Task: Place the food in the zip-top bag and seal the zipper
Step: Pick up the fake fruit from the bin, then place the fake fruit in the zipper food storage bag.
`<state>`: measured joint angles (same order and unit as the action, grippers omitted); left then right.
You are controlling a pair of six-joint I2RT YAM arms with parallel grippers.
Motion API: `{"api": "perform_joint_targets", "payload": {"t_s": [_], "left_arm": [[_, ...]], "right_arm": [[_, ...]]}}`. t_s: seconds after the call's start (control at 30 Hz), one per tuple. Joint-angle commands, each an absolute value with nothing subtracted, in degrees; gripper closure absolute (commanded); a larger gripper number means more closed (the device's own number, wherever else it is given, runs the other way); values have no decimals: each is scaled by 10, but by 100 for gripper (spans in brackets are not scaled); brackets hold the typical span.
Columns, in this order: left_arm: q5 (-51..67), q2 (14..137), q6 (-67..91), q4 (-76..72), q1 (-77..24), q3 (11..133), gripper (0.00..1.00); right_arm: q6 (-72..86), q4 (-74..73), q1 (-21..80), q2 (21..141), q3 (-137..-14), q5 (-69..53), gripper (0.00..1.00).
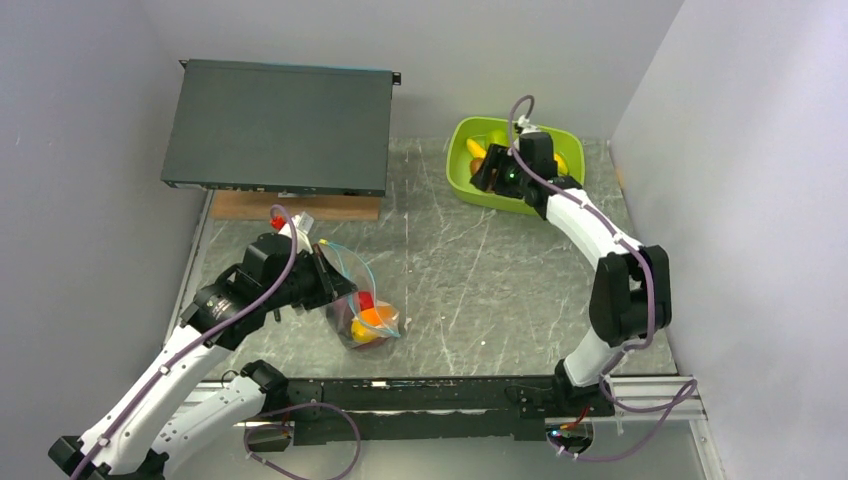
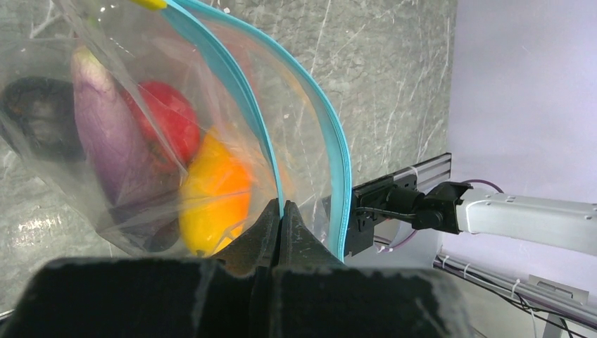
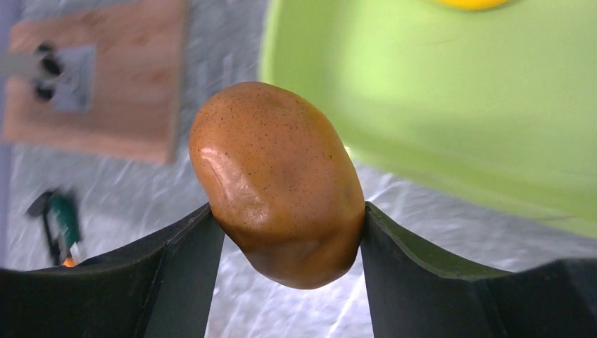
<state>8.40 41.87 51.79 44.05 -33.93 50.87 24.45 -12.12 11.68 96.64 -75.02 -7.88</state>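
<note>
Grey marbled bench (image 1: 470, 280): right claw (image 3: 288, 211) clenched on the brown pear (image 3: 274, 176) at the rim of the lime-green tub (image 3: 457, 105); it looks glossy, rigid, probably slippery. Left claw (image 2: 279, 211) pinches the limp zip-top bag (image 1: 355, 290) by its zipper (image 2: 331, 141).
</note>
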Motion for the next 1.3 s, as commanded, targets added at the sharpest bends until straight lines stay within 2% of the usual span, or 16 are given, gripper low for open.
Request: {"api": "perform_joint_targets", "payload": {"t_s": [0.0, 0.3, 0.4, 0.63, 0.83, 0.97, 1.1, 1.27], "left_arm": [[92, 413, 510, 431, -338, 541, 100], [76, 409, 501, 444, -338, 563, 100], [78, 408, 503, 436, -338, 553, 100], [83, 417, 504, 431, -338, 550, 100], [80, 416, 507, 428, -338, 542, 100], [82, 415, 511, 424, -338, 535, 100], [87, 407, 519, 410, -338, 519, 100], [86, 407, 517, 411, -338, 520, 100]], "right_arm": [[254, -82, 178, 885, -721, -136, 100], [185, -42, 334, 718, -664, -189, 100], [197, -9, 370, 693, -653, -230, 96], [160, -27, 486, 706, -690, -207, 83], [197, 20, 528, 724, -679, -224, 80], [194, -28, 561, 750, -693, -170, 80], [189, -39, 582, 746, -677, -116, 71], [234, -22, 583, 750, -663, -124, 64]]}}
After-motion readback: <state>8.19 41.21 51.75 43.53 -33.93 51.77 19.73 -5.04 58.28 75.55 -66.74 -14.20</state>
